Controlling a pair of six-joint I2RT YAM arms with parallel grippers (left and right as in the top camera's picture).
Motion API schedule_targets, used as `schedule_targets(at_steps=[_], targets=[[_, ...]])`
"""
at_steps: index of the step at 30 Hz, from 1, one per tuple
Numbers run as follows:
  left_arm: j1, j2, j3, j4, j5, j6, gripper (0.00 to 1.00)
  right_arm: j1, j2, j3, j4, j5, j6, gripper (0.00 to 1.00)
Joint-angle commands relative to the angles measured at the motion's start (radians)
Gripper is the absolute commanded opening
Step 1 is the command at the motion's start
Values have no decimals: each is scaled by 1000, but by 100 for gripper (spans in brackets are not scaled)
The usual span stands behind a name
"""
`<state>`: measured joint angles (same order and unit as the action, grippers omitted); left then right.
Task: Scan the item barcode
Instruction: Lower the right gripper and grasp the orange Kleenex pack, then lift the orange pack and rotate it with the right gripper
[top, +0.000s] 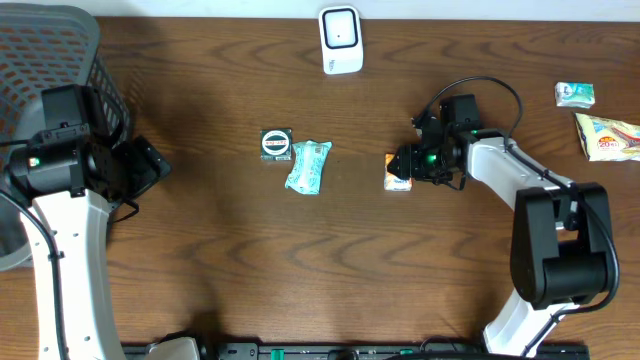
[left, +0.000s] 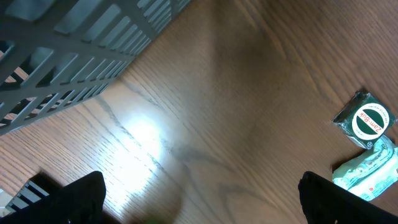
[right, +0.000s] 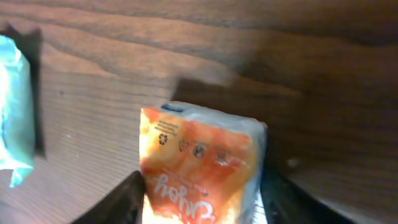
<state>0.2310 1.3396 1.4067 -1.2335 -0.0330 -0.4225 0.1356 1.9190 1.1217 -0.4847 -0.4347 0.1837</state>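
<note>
An orange snack packet (top: 397, 172) lies on the wooden table right of centre. My right gripper (top: 410, 166) reaches over it from the right. In the right wrist view the orange packet (right: 199, 165) fills the space between the two dark fingers (right: 118, 202), which are at its left and right sides; the gripper (right: 202, 202) is closing on it. No barcode shows on the face I see. A white scanner (top: 341, 40) stands at the far edge. My left gripper (top: 150, 165) hovers open over bare wood at the left, its fingertips (left: 81, 196) wide apart with nothing between them.
A green packet with a round label (top: 276, 144) and a pale teal packet (top: 308, 166) lie mid-table, also seen as the green packet (left: 365, 120) from the left wrist. A grey mesh basket (top: 40, 60) stands far left. Two more packets (top: 607, 137) lie far right.
</note>
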Motion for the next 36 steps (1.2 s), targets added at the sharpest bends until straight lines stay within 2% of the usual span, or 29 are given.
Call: schedule_targets(at_steps=[1, 4, 10, 13, 27, 36], targets=[[3, -4, -2, -5, -16, -6, 97, 21, 83, -26, -21, 21, 6, 45], [3, -4, -2, -5, -16, -6, 97, 20, 84, -26, -24, 3, 6, 32], [3, -4, -2, -5, -16, -6, 98, 6, 83, -24, -28, -67, 6, 16], [3, -4, -2, -5, -16, -6, 98, -13, 82, -23, -27, -151, 2, 1], [3, -4, -2, -5, -16, -6, 98, -58, 82, -23, -15, -586, -96, 1], [3, -4, -2, -5, -16, -6, 98, -58, 82, -22, 121, -873, -95, 1]])
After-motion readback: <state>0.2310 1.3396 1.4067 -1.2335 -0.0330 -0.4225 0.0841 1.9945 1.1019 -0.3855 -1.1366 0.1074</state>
